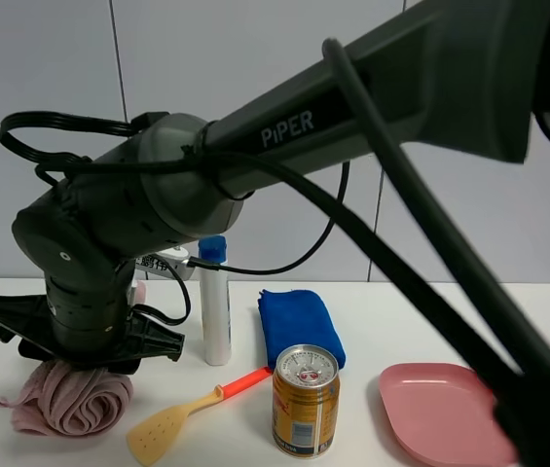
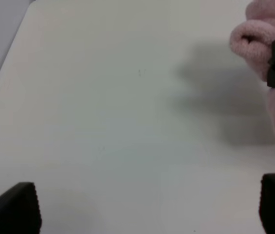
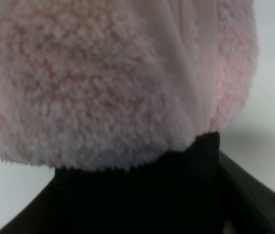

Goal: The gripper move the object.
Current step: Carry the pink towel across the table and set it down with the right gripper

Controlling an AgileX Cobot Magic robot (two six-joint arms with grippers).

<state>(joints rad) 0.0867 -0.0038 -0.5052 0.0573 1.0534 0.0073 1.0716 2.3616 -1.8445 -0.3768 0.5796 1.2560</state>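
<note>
Right end effector (image 1: pixel 88 366) pinches the fluffy pink towel (image 1: pixel 68 402), bunched into rolled folds.

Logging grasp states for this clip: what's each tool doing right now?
Left tool: open, empty.
Right tool: closed on the pink towel.

The pink towel (image 1: pixel 70 397) at lower left is thick fleece, its pile fuzzy and matt. The blue cloth (image 1: pixel 301 324) looks like finer terry. The can (image 1: pixel 306 409) is glossy printed metal with a bright bare lid. The pink plate (image 1: pixel 430 413) is smooth plastic with a soft sheen. The counter (image 1: pixel 372 331) is white, smooth and matt. The arm (image 1: pixel 158 190) wears a matt dark grey casing.
</note>
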